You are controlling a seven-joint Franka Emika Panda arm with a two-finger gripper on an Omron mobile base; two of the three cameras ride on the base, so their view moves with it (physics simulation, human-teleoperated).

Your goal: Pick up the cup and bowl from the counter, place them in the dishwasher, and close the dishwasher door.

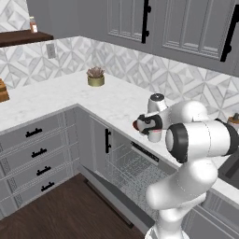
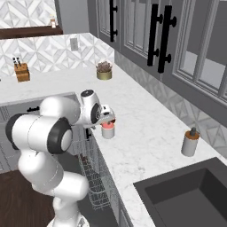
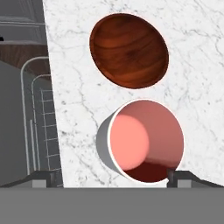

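White arm bent forward at the elbow, hand (image 3: 106,176) pointing down, fingers wide apart.

Light is even and soft in all views, rendered look, no strong glare. White marble-look table (image 3: 192,52) is bright w/ no hard shadows. Inside the short grey-white cup w/ salmon-pink inside (image 3: 146,140), one side is lit and the bottom edge goes dark red. Dark reddish-brown round bowl (image 3: 129,49) shows mild sheen. Base views slightly soft, low res.
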